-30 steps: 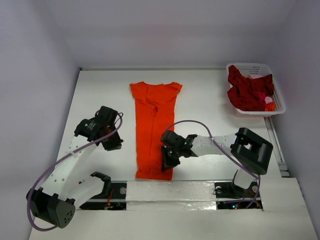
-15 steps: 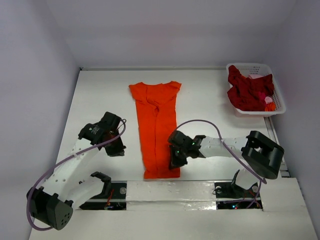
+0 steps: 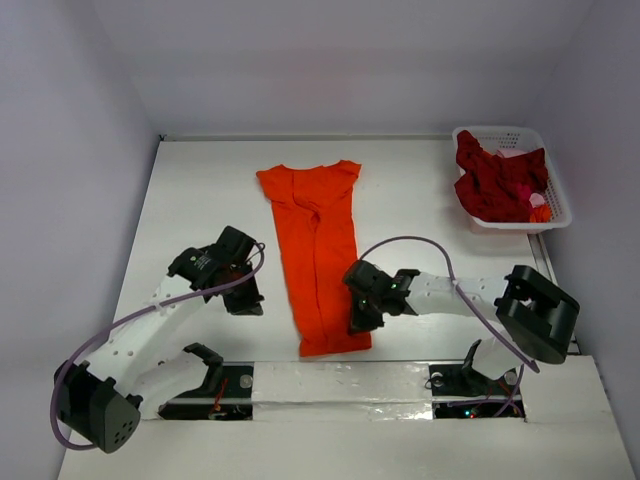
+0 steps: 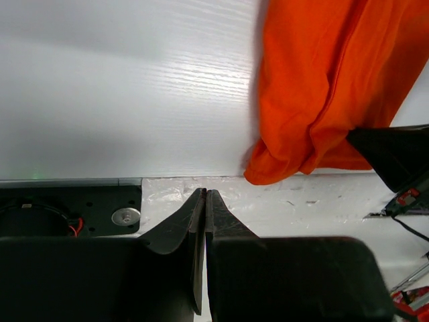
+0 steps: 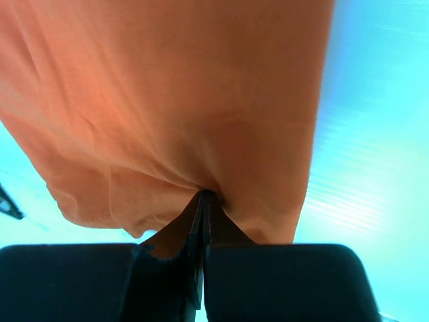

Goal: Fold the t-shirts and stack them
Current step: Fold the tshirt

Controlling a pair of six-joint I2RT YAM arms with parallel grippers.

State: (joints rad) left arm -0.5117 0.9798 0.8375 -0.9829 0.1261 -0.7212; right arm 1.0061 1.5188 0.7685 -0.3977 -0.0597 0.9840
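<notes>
Two end effectors were low over the white surface (image 3: 200,190). The left end effector (image 3: 243,297) hung just left of the orange t-shirt (image 3: 318,250), its fingers pressed together on nothing, apart from the cloth. The shirt lay as a long narrow strip in the middle, its hem at the near edge. The right end effector (image 3: 357,322) pinched the cloth near the hem's right side. At far right, dark red t-shirts (image 3: 495,185) lay heaped in the white basket (image 3: 505,131).
</notes>
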